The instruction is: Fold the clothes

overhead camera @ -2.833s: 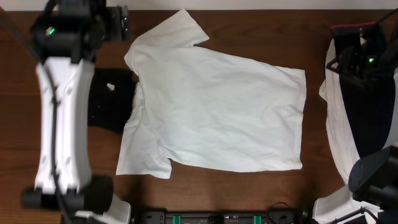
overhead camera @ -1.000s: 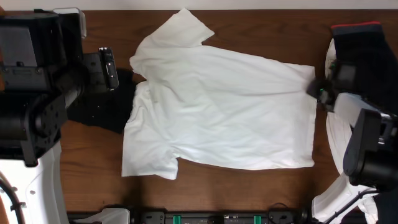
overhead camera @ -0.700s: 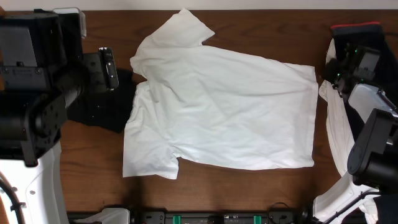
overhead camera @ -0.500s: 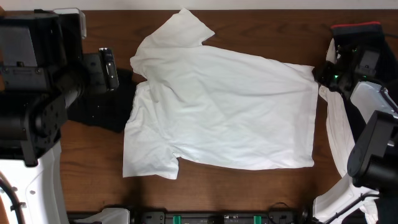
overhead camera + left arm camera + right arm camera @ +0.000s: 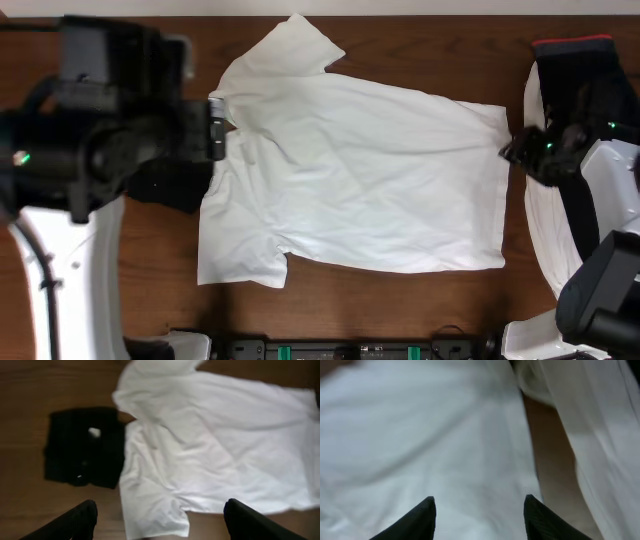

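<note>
Left wrist is showing squarish black garment (image 5: 82, 445), mostly hidden overhead; soft white T-shirt (image 5: 360, 180) is lying spread, wrinkled; left gripper (image 5: 160, 506), right gripper (image 5: 479, 500) both standing apart, empty.

Bare table (image 5: 400, 305) below T-shirt (image 5: 360, 170) — black garment (image 5: 82, 447) abuts left edge.

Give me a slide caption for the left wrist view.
Open left hand over the spread white T-shirt, black garment beside it on the wooden table.

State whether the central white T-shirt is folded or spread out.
Spread out: the white T-shirt lies flat, both sleeves and hem showing.
</note>
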Robot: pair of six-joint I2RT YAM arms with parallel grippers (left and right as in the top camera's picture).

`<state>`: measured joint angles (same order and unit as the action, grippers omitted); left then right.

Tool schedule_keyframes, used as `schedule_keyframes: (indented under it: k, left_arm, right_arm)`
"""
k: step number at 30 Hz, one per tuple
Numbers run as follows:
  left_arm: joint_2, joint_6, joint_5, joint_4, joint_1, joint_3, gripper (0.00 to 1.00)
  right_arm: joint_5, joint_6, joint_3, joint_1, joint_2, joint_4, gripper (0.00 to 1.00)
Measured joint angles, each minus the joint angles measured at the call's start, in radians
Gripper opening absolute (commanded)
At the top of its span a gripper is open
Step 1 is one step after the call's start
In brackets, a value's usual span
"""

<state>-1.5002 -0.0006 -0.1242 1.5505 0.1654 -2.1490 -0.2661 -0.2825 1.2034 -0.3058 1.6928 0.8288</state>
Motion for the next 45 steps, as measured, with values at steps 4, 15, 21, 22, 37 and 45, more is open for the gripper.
schedule_keyframes:
  k: [4, 15, 21, 22, 37, 45]
  left_arm:
    - [-0.03, 0.01, -0.009, -0.004, 0.074, 0.0, 0.83]
    - [-0.038, 0.024, -0.012, -0.006, 0.11, 0.0, 0.82]
    - [-0.038, 0.024, -0.012, -0.016, 0.11, 0.0, 0.82]
    - [-0.038, 0.024, -0.012, -0.019, 0.11, 0.0, 0.82]
    - [-0.038, 0.024, -0.012, -0.056, 0.11, 0.0, 0.82]
    - [-0.038, 0.023, 0.023, -0.013, 0.111, 0.0, 0.82]
  right_arm:
    - [0.06, -0.018, -0.064, 0.002, 0.014, -0.026, 0.57]
    - [0.095, -0.071, -0.272, 0.002, 0.036, -0.278, 0.33]
    - [-0.012, -0.075, -0.315, 0.002, 0.038, -0.378, 0.01]
    - [-0.058, -0.071, -0.317, 0.002, 0.039, -0.393, 0.01]
    - [-0.449, 0.039, -0.317, 0.239, 0.04, -0.557, 0.11]
    - [-0.438, 0.056, -0.314, 0.192, 0.04, -0.55, 0.4]
